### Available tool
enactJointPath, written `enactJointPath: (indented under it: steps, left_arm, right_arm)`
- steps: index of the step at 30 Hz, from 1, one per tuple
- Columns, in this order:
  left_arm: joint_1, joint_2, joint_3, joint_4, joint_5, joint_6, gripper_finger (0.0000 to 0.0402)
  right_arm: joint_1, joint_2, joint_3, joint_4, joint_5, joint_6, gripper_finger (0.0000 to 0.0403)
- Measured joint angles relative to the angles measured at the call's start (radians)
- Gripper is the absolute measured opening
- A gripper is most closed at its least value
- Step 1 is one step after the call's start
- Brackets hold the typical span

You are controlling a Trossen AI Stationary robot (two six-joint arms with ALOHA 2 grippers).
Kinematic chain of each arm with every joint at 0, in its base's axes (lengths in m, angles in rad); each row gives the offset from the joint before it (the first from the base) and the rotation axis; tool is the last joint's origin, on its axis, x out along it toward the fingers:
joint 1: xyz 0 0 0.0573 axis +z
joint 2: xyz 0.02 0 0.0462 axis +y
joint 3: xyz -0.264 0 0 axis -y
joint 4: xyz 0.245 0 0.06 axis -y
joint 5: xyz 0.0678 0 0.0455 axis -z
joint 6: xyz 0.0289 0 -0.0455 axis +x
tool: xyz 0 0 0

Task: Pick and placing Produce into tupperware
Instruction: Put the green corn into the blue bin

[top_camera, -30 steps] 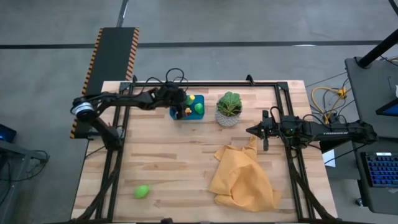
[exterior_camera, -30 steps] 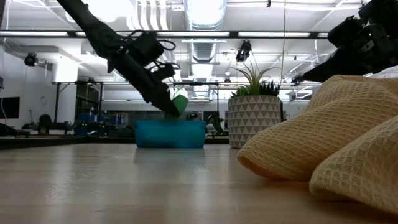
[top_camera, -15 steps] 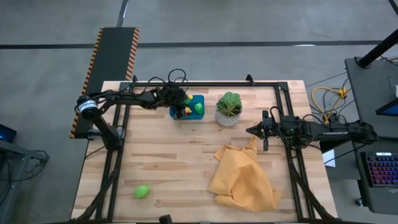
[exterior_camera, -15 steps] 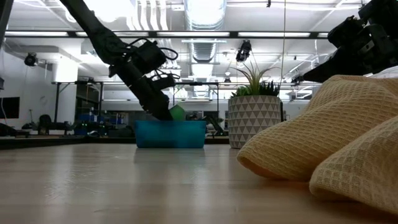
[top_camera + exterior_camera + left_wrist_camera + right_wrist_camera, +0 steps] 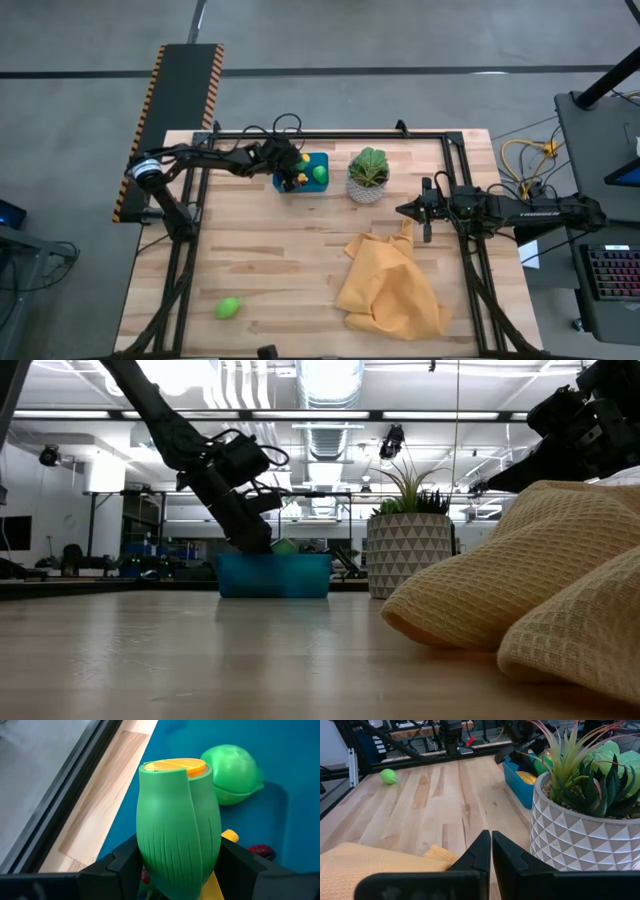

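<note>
The teal tupperware [image 5: 326,160] stands at the table's far middle and shows in the low view [image 5: 273,575]. In it lie a round green piece [image 5: 235,772], a yellow piece [image 5: 230,836] and a tiny red one [image 5: 262,851]. My left gripper [image 5: 291,176] reaches down into it, shut on a ribbed green piece with an orange end [image 5: 177,830]. Another green piece [image 5: 228,308] lies on the table at the near left. My right gripper [image 5: 491,837] is shut and empty, above the table right of the plant pot. My left gripper pinches the ribbed green piece by its lower sides [image 5: 150,865] between its two fingers [image 5: 125,865]. It slants down from the table's left. The orange end [image 5: 175,766] points away from the fingers. The piece sits low inside the tupperware; whether it touches the floor I cannot tell.
A leafy plant in a white patterned pot [image 5: 369,176] stands just right of the tupperware. A crumpled yellow cloth [image 5: 390,290] lies at the near right, under and in front of my right gripper. Bare wood lies between the cloth and the loose green piece.
My left gripper has gone down into the tupperware with the ribbed green piece, which now shows only just above the container's rim in the low view. It stays shut on the piece.
</note>
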Motion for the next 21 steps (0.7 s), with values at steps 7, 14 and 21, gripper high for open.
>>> enactJointPath:
  steps: [7,14,21]
  left_arm:
    - [0.0,0.005,0.0,0.006,0.0,-0.003,0.0188]
    - [0.0,0.003,0.0,0.006,0.0,-0.026,0.0216]
    - [0.0,0.002,0.0,0.004,0.0,-0.025,0.0221]
  right_arm:
    - [0.0,0.0,0.0,0.0,0.0,0.0,0.0009]
    - [0.0,0.0,0.0,0.0,0.0,0.0,0.0009]
    - [0.0,0.0,0.0,0.0,0.0,0.0,0.0009]
